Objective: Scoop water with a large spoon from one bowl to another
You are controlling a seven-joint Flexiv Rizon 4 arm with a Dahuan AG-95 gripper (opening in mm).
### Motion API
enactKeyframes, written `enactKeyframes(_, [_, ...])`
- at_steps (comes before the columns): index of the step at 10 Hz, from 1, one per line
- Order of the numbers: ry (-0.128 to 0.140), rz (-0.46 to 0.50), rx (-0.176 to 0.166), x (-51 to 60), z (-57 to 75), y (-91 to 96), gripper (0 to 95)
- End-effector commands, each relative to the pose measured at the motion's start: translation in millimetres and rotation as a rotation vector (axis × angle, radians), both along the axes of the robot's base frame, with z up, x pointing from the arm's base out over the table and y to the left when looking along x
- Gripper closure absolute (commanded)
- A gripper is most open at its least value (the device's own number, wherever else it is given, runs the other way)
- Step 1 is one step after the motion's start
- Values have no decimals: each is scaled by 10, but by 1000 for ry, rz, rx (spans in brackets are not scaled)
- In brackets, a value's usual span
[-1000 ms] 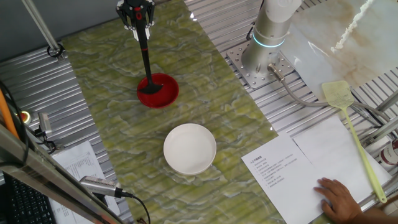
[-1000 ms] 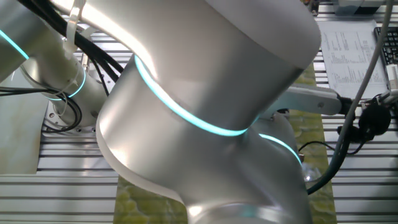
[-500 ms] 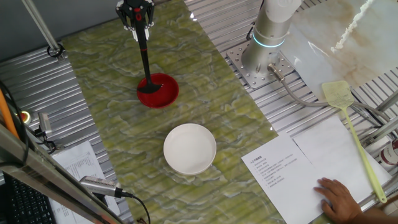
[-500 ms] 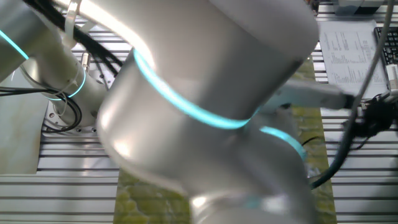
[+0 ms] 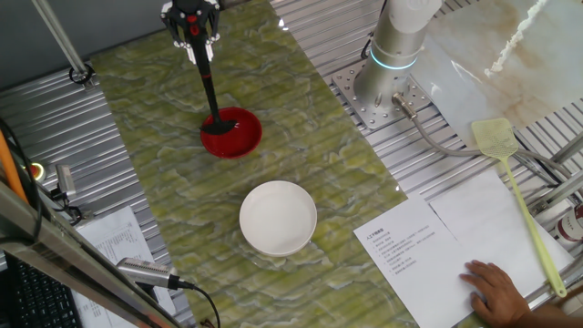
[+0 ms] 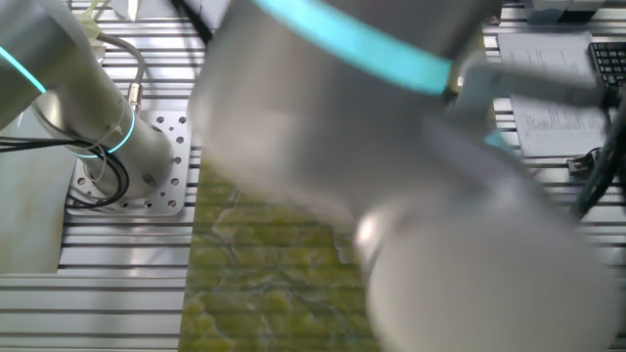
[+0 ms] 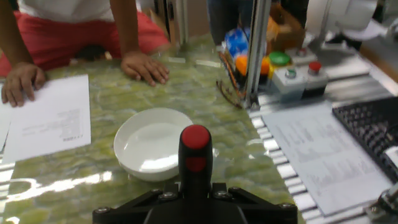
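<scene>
The pincer [image 5: 192,35] is held high above the far edge of the bench [image 5: 301,118], near its far left corner, and is pinching the upper part of the ladle [image 5: 209,84]. In the hand view the ladle's black handle is clamped between the two fingers [image 7: 163,199] with its red tip [image 7: 196,138] standing just above them. From the pincer the handle is angled downward and slightly to the right, so that the round cup is set inside the red bowl [image 5: 232,133], against the bowl's left side. The red bowl is placed on the green marbled cover of the bench, directly below and a little toward the near side of the pincer. The white bowl [image 5: 278,217] is placed further toward the near edge, well apart from the red bowl and from the pincer; in the hand view it is seen just beyond the red tip [image 7: 152,148]. The arm's base [image 5: 396,56] is bolted at the right edge of the bench. In the other fixed view most of the frame is filled by a blurred silver arm link [image 6: 391,176], so nothing of the bowls can be made out there. A yellow-green fly swatter [image 5: 510,182] is laid by the right edge, beside sheets of paper [image 5: 428,251] on which a person's hand [image 5: 496,290] is rested.
</scene>
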State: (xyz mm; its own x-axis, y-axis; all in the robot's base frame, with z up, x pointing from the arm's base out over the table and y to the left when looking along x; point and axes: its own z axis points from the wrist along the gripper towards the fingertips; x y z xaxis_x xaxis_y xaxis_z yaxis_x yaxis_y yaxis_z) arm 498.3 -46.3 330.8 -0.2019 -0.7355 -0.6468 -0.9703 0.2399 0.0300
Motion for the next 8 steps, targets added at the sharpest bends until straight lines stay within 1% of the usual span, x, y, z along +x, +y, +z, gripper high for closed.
enactKeyframes(1, [107,29,-264,57,0,115,950])
enactKeyframes(4, [124,32,-315,74,-19,234,950])
enactKeyframes(5, [130,41,-358,87,-31,321,950])
enactKeyframes(7, [128,60,-418,95,-70,434,950])
enactKeyframes(8, [129,64,-428,97,-84,467,950])
